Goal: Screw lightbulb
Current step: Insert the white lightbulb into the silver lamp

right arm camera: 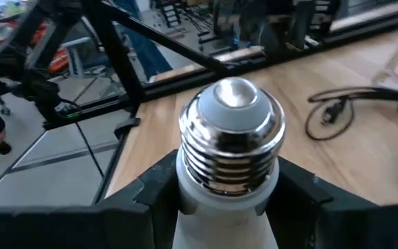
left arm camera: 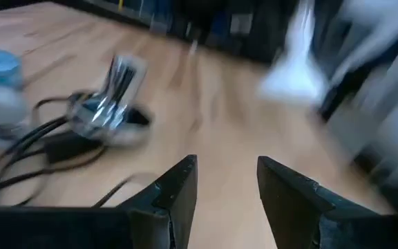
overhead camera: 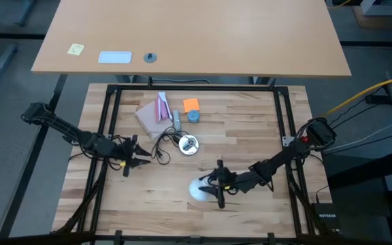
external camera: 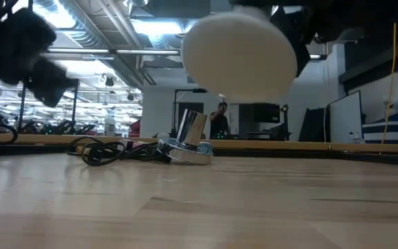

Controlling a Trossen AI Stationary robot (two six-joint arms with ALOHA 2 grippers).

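Right end effector (overhead camera: 218, 189) is seen at the near edge of the tabletop (overhead camera: 250, 129), its fingers clamped on the pale neck of the lightbulb (overhead camera: 201, 190); in the right wrist view the silver screw base (right arm camera: 232, 135) is seen pointing back toward the wrist, between the two dark fingers (right arm camera: 150, 190); in the low view the frosted globe (external camera: 240, 54) is seen raised clear of the wood. Left end effector (overhead camera: 136, 154) is placed over the left-middle of the tabletop, nothing held; its fingers (left arm camera: 175, 190) are seen slightly apart in the left wrist view, with bare wood showing in the narrow gap. Just to its right a socket (overhead camera: 188, 143), round, white and silver, is seen lying on the wood, with a thin black cord (overhead camera: 162, 145) looped beside it. Farther back a small blue-grey round piece (overhead camera: 193, 116), an orange note (overhead camera: 191, 104) and a pink-and-tan packet (overhead camera: 155, 112) are noted; beyond the frame a second tabletop (overhead camera: 250, 41) is seen.
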